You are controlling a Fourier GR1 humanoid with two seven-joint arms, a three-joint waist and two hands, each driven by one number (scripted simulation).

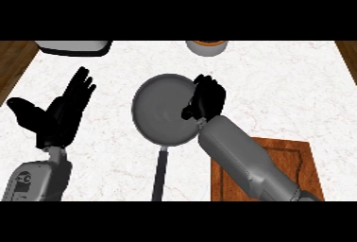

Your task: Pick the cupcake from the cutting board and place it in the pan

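Note:
A grey pan (159, 111) with a long dark handle lies in the middle of the marble counter. My right hand (206, 99) hovers over the pan's right rim with its fingers and thumb curled inward. The cupcake does not show anywhere; the curled hand hides whatever it holds. The wooden cutting board (289, 158) lies at the lower right, partly under my right forearm, and its visible part is bare. My left hand (63, 113) rests open at the left, fingers up, apart from the pan.
A white appliance (73, 46) stands at the back left edge. A round container with an orange-brown top (206, 47) stands at the back centre. Wooden strips (14, 61) border the counter on both sides.

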